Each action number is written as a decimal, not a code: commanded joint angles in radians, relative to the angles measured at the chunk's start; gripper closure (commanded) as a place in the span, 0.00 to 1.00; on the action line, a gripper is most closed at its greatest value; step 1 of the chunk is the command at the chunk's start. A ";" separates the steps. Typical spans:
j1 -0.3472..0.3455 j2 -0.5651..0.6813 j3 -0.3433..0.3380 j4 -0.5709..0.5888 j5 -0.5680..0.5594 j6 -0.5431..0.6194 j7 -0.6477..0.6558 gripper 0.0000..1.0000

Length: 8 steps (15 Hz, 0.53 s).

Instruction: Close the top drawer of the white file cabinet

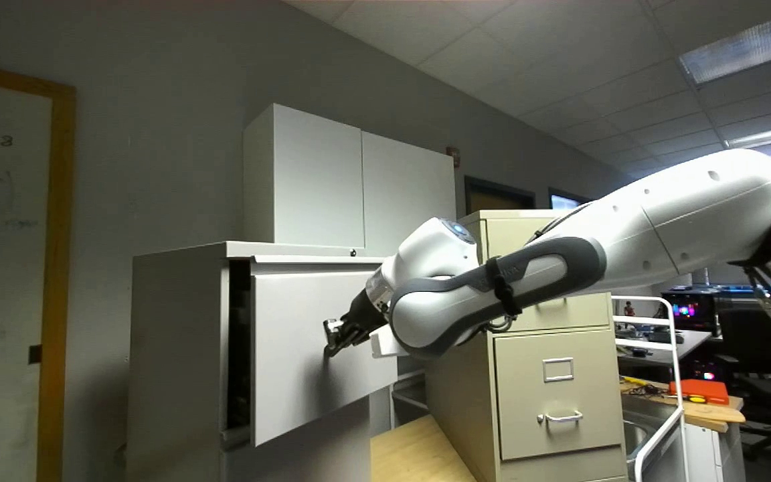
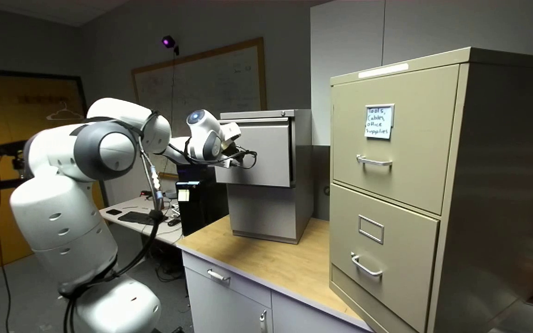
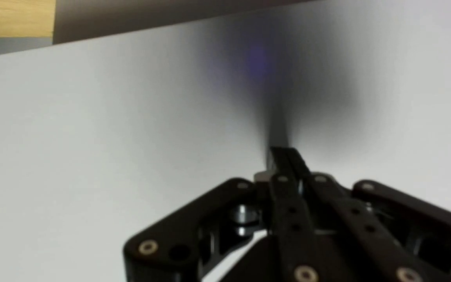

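The white file cabinet [image 1: 178, 348] stands on a wooden counter; it also shows in an exterior view [image 2: 304, 185]. Its top drawer [image 1: 292, 348] sticks partly out, with a dark gap along its side; its front [image 2: 266, 150] overhangs the lower drawer front [image 2: 264, 210]. My gripper [image 1: 329, 338] is at the middle of the drawer front, its tips at or very near the surface. In the wrist view the gripper [image 3: 283, 149] has its fingers together with nothing between them, against the plain drawer front [image 3: 92, 129]. In an exterior view my wrist and cables partly hide the gripper.
A beige cabinet with handles [image 1: 556, 395] stands beside the white one, close to my forearm; it shows too in an exterior view [image 2: 391, 194]. A two-door white cupboard [image 1: 359, 181] hangs behind. The wooden counter [image 2: 266, 259] lies below. A desk [image 2: 130, 208] is beyond.
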 commanded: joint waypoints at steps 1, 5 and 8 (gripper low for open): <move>-0.018 0.149 0.046 0.185 -0.062 -0.036 0.071 0.95; -0.009 0.261 0.044 0.315 -0.156 -0.073 0.134 0.95; 0.009 0.325 0.035 0.398 -0.198 -0.104 0.161 0.95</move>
